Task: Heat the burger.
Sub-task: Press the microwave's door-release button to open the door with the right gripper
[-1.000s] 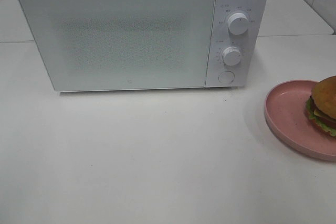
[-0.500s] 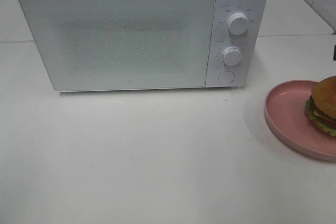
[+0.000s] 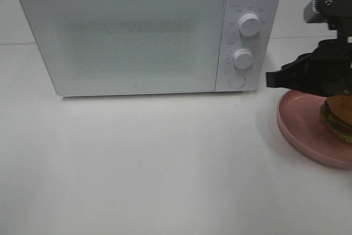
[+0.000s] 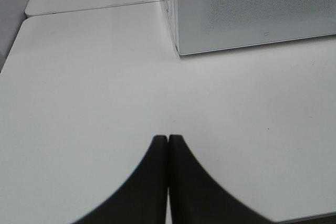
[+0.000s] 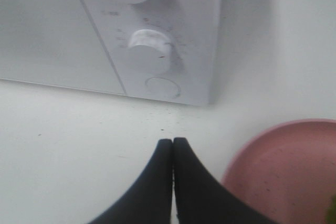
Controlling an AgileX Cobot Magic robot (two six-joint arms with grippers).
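Two grippers show, one on each arm. The left gripper [image 4: 168,139] has its two dark fingers pressed flat together with nothing between them. It hangs over the bare white table [image 4: 79,87], and out beyond its tips stands the lower front corner of the one microwave [image 4: 252,9], well apart from it.

On the microwave [image 3: 126,37], a control panel beside the closed door carries two white knobs, an upper knob [image 3: 249,25] and a lower knob [image 3: 242,58], with one round button [image 3: 237,81] under them.

The right gripper [image 3: 270,79] is closed as well, fingers [image 5: 163,171] meeting along their length and gripping nothing. Its tips point toward the panel at about the height of the round button [image 5: 163,87], with a strip of bare table between them.

One pink speckled plate [image 3: 300,119] lies just beside and below this gripper. The one burger [image 3: 338,115] sits on the plate's far right part, behind the tips and under the gripper's black body, which hides the top of its bun from the high camera. The gripper does not touch it.
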